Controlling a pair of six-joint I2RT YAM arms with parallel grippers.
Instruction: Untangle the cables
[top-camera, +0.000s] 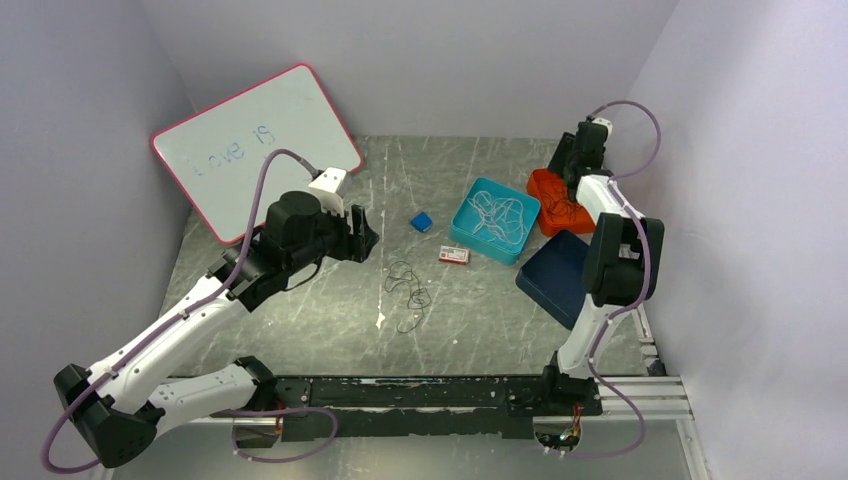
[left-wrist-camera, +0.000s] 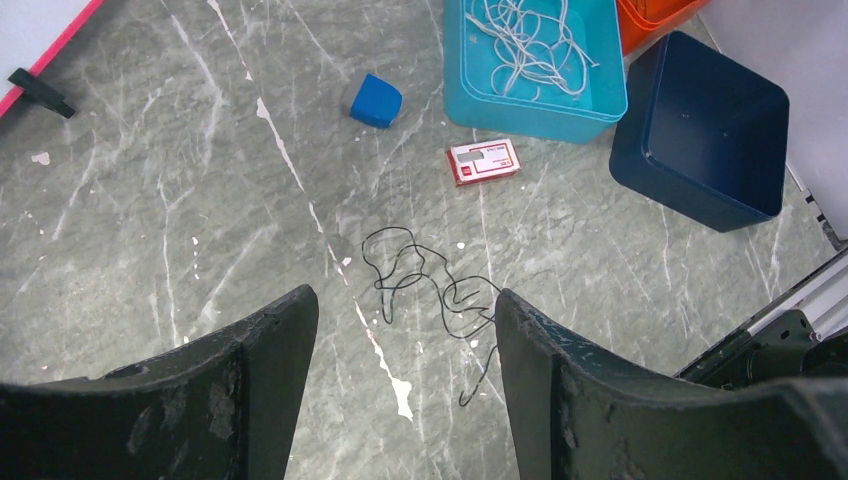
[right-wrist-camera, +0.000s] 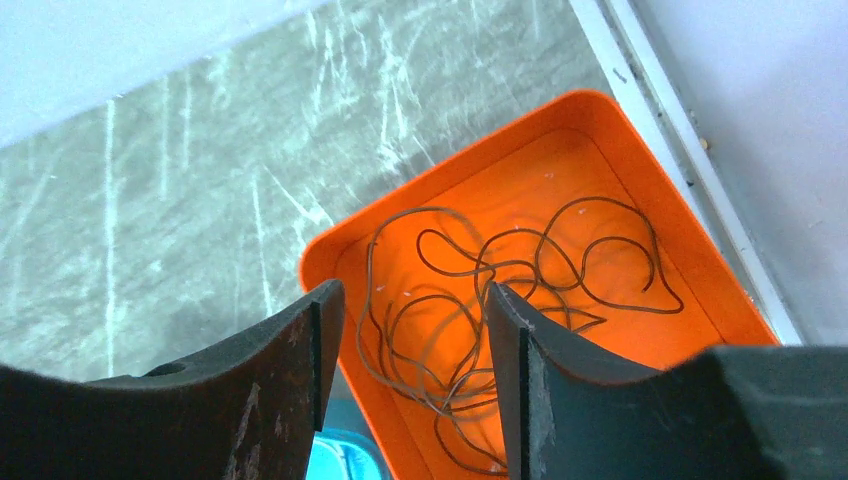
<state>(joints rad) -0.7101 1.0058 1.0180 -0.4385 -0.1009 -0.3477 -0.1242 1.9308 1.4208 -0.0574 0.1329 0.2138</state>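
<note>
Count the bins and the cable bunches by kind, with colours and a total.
Bins: 3 - teal bin, orange bin, navy bin
Cable bunches: 3 - white cables in the teal bin, brown cables in the orange bin, black cable loose on the table
Total: 6

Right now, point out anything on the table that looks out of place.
One thin black cable lies loose on the bare table, outside every bin, while white cables sit in the teal bin and brown ones in the orange bin. The navy bin is empty.
</note>
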